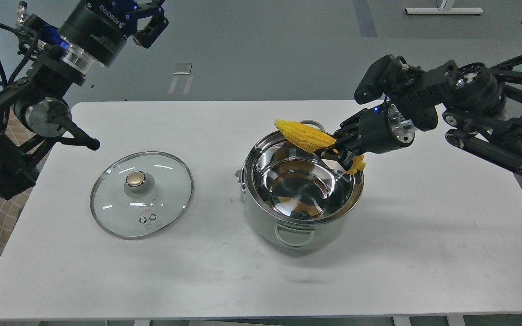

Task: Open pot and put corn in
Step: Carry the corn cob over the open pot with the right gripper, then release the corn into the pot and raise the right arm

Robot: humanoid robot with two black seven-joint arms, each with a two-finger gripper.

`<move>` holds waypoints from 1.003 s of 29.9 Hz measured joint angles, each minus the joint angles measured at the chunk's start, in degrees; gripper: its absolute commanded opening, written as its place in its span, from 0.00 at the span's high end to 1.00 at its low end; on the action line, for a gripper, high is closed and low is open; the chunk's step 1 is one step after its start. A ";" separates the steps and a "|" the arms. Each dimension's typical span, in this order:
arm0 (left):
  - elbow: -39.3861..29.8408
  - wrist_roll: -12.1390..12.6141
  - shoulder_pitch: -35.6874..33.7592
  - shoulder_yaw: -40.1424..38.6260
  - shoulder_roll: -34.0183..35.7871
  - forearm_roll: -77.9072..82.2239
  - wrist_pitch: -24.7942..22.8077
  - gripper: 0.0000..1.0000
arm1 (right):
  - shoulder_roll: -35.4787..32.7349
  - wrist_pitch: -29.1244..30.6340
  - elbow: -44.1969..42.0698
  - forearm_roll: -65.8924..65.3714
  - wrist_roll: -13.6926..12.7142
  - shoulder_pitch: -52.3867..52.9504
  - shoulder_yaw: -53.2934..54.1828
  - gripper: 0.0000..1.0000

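— So where are we with it?

— The pot [304,199] is open. Its lid [141,194] lies flat on the table [424,253], well to the left of the pot, knob up. That half looks done.

— And the corn [305,135]?

— Not in yet. The right gripper [340,151] is pinching it near the thick end, fingers closed around the cob. The cob hangs over the far right part of the rim, pointed end aiming left and a little up. You can see yellow mirrored in the pot's shiny bottom, but that's a reflection, I'd say; the inside is bare.

— So what's left?

— Lower it or let go, so the cob ends up inside. I reckon that's the last step.

— How's the right arm sitting?

— It reaches in from the right, forearm angled down and leftward, wrist just past the pot's right edge.

— The left arm?

— Raised high at the far left, well clear of the lid and pot. Its gripper [150,20] holds nothing; the fingers seem spread, though it's partly cut off at the top.
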 measured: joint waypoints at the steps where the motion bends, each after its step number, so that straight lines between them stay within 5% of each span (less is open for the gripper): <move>1: 0.00 0.00 0.00 -0.12 -0.05 0.00 0.03 0.05 | 0.39 0.00 -0.27 0.00 -0.01 -0.60 0.00 0.72; 5: 0.00 0.00 0.05 -0.16 -0.13 0.00 0.12 0.05 | 1.15 0.01 -0.66 0.04 0.00 -2.35 0.00 0.52; 7: 0.00 0.00 0.10 -0.17 -0.13 0.00 0.13 0.04 | 1.23 0.00 -0.74 0.07 -0.01 -2.61 0.00 0.31; 13: 0.05 0.00 0.17 -0.17 -0.20 0.07 0.13 0.04 | 1.27 0.00 -0.90 0.15 -0.01 -2.71 0.00 0.06; 21: 0.08 0.00 0.26 -0.17 -0.30 0.18 0.31 0.04 | 1.15 0.00 -3.21 2.03 -0.01 -2.71 3.59 0.00; 30: 1.11 0.00 0.30 -0.16 -1.59 0.77 1.61 0.02 | 1.78 -0.03 -21.59 25.41 -0.04 0.68 16.62 0.00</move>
